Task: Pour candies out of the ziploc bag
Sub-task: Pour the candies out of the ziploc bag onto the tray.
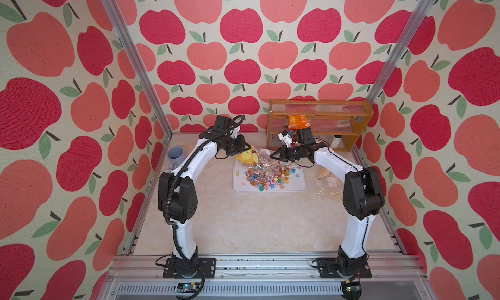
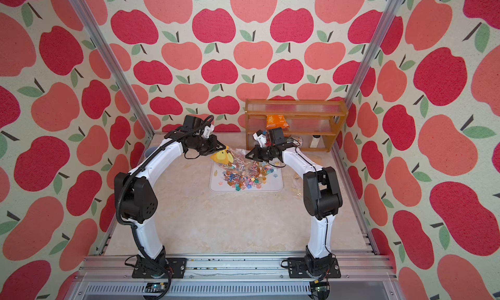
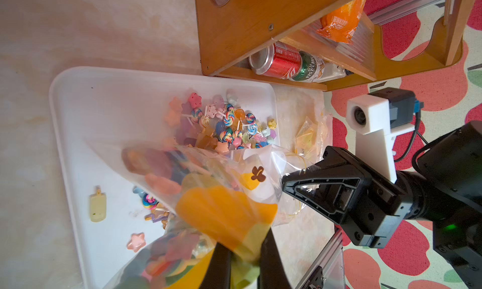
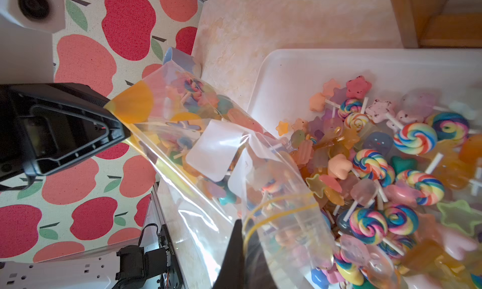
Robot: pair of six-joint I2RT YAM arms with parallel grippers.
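You have the tray (image 1: pixel 297 184) mid-table with the candies (image 1: pixel 266 178) on it, and the bag (image 1: pixel 261 159) over its far left part between the left gripper (image 1: pixel 250 147) and right gripper (image 1: pixel 271 156). The shelf (image 1: pixel 319 113) stands behind to the right, the cup (image 1: pixel 175 154) far left

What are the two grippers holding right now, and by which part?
The ziploc bag: left gripper pinches its yellow-printed corner, right gripper its zipper edge.

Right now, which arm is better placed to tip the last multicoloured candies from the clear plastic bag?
Probably left: the left tool grips the bag's closed yellow corner, where candies remain; the right tool holds the mouth over the white tray.
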